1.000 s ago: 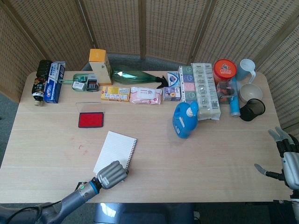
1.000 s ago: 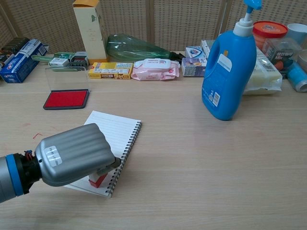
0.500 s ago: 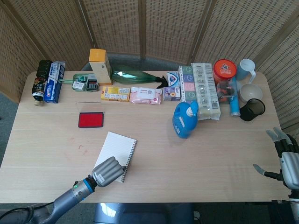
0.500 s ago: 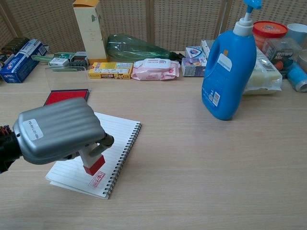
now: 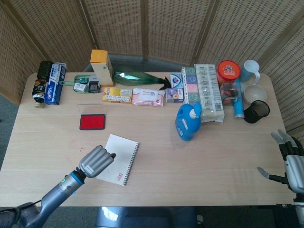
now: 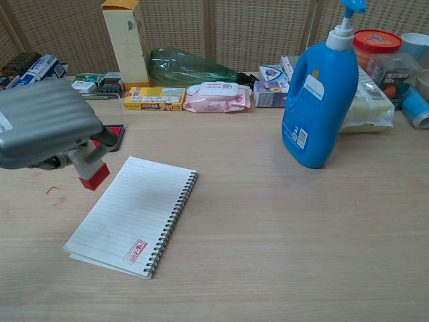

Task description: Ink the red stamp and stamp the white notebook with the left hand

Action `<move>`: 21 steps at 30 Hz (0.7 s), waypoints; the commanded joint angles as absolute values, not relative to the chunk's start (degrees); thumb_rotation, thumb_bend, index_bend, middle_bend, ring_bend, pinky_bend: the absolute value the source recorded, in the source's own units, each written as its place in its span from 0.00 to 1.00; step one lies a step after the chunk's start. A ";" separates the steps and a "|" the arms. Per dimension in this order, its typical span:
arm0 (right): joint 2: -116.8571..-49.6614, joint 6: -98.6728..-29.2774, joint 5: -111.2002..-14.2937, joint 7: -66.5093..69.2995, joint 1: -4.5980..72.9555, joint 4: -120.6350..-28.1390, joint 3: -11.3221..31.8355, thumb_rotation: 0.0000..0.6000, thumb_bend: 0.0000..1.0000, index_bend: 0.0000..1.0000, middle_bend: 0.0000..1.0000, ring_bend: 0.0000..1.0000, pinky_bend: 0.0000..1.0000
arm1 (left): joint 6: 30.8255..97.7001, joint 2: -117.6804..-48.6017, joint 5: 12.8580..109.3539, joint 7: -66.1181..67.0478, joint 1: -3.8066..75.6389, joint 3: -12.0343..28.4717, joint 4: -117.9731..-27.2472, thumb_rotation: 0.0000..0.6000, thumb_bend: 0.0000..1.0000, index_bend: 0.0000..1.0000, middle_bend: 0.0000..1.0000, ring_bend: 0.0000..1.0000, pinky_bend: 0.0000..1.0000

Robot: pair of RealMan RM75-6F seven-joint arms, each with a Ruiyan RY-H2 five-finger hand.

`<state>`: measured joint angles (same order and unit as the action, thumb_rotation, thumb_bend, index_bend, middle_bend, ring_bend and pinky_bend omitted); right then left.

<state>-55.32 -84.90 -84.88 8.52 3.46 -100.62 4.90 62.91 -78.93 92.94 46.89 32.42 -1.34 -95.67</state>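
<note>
Now the wooden table (image 5: 199,156) carries everything, with a row of clutter along its 12 o'clock edge and the blue detergent bottle (image 6: 319,90) standing at about 2 o'clock of the work area. Toward 7 o'clock lies the white notebook (image 6: 131,213), a lined spiral pad set at a slant, with a red imprint (image 6: 136,251) on its near corner, so by my reading the stamping itself is done. The red ink pad (image 5: 92,122) sits open at 11 o'clock of the notebook, well apart from it.

Smaller again, the left hand (image 6: 41,131) hangs above the table at 10 o'clock of the pad of paper, fingers curled around the red stamp (image 6: 89,172), whose red face points down and to the right, clear of both paper and wood. The right hand (image 5: 289,161) waits at the table's 4 o'clock edge, fingers spread and holding nothing.

What seems left is setting the stamp down. I would keep its wet face off the page and off the bare wood, where faint red marks (image 6: 53,194) show at 9 o'clock of the notebook. Lowering it upright beside the ink pad, and loosening the fingers only once it stands, looks safest.
</note>
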 commanded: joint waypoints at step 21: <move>-56.15 -83.92 -84.82 6.46 3.95 -100.79 4.55 0.86 0.00 0.03 0.00 0.00 0.00 | 58.67 -82.41 79.52 43.55 31.47 1.33 -78.20 1.00 0.35 0.64 1.00 1.00 1.00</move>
